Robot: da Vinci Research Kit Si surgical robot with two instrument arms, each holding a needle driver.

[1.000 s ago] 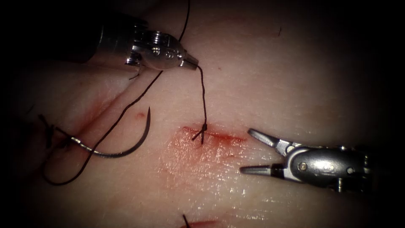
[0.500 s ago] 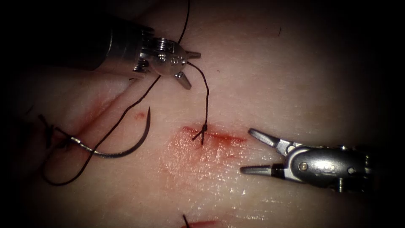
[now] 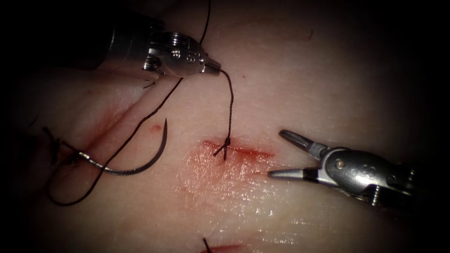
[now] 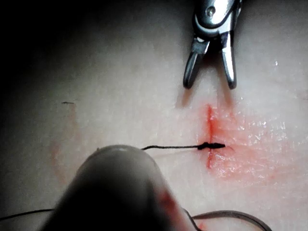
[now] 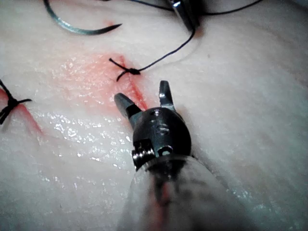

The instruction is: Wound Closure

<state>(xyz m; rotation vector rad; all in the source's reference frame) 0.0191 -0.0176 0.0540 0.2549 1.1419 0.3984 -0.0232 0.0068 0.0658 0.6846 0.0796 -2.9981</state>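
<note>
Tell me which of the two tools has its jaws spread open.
The right arm's tool, beside the cut's right end: jaws spread, holding nothing. The left arm's tool is shut on the thread running from the knot.

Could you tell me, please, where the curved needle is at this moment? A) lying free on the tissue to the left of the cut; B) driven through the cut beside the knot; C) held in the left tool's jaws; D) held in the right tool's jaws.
A: the needle lies loose on the tissue, left of the cut, while the left tool grips the thread and the right tool is open, holding nothing.
</note>
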